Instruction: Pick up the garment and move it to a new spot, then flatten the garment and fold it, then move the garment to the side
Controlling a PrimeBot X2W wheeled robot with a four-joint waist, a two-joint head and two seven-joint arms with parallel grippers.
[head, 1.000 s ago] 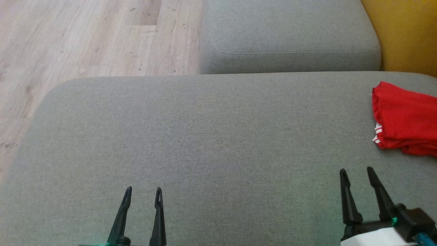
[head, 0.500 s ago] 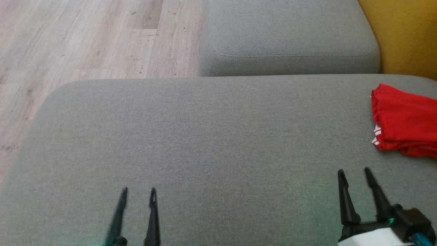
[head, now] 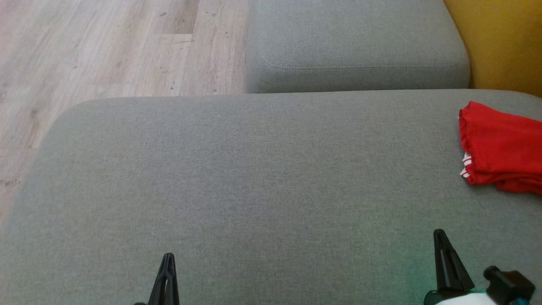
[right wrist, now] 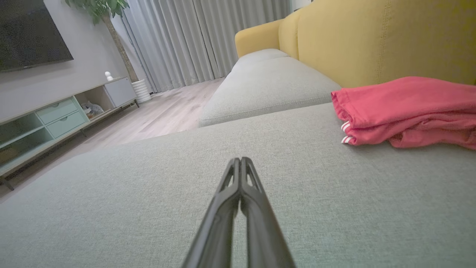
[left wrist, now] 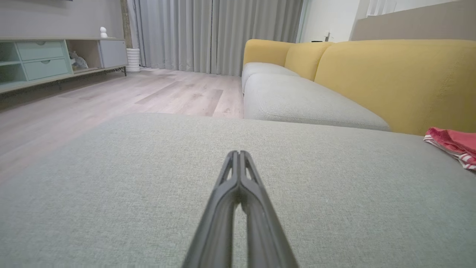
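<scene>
Head view, looking down on a broad grey cushion (head: 254, 178). A red garment (head: 504, 148) lies on the cushion's right end, close to the yellow backrest (head: 499, 42), partly cut off by the frame edge. It is a compact, fairly neatly folded stack of several layers. A rounded folded edge faces the cushion's middle, and a few white stripes (head: 466, 166) peep out at its near corner.

Your left tool (head: 168, 259) sits at the cushion's near edge, left of middle, fingers pressed together and holding nothing. Your right tool (head: 440, 235) sits at the near edge toward the right end, also pinched together and empty. It is near the garment but apart from it.

Judging by its folds, the cloth is light, soft and limp; expect it to sag and unfurl when lifted. The striped corner or the rounded edge looks the easiest place to pinch, and you would need the fingers apart first.
</scene>
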